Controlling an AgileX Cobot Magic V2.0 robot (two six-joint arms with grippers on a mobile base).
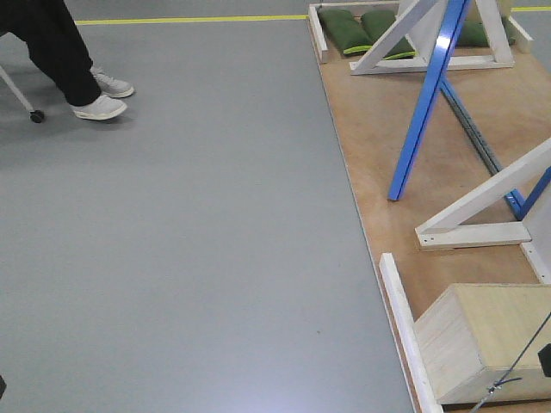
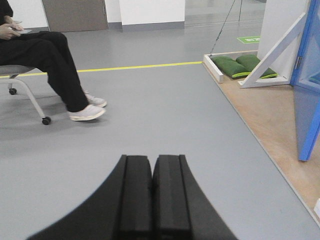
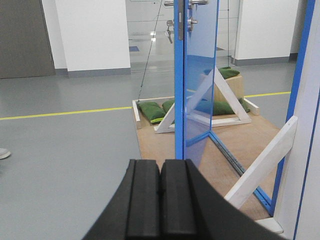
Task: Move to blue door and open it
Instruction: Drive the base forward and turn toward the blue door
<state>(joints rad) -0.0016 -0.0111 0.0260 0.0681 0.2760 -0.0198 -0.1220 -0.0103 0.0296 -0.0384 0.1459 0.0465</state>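
Left gripper (image 2: 152,200): black pads pressed flat together, nothing between them. It hangs over bare grey floor (image 2: 165,110).

Right gripper (image 3: 160,205): pads likewise together and empty, pointing straight at the blue door (image 3: 200,75).

The blue door stands upright on a plywood platform (image 3: 240,145), its narrow edge turned toward the right wrist camera. A silver lever handle (image 3: 196,2) sits at the top of that view, with a round lock knob (image 3: 191,21) just below it. The glossy panel is see-through, showing the white braces (image 3: 260,165) and green sandbags (image 3: 150,111) behind it. The leaf is angled away from the blue-edged frame post (image 3: 298,75) on the right.

In the front view the door's blue edge (image 1: 426,112) meets the platform near its left edge (image 1: 353,198). It is apart from the floor rail (image 1: 478,142) that runs between the white braces (image 1: 482,211).

The sandbags lie at the platform's far left corner, against the white border strip (image 1: 318,34). A pale wooden box (image 1: 491,344) sits at the near edge.

Both grippers are well apart from the door.

A yellow line (image 2: 135,66) crosses the floor beyond the platform. To the left of the floor a seated person (image 2: 45,55) in black trousers and white shoes (image 2: 86,113) sits on a wheeled chair (image 2: 30,97).
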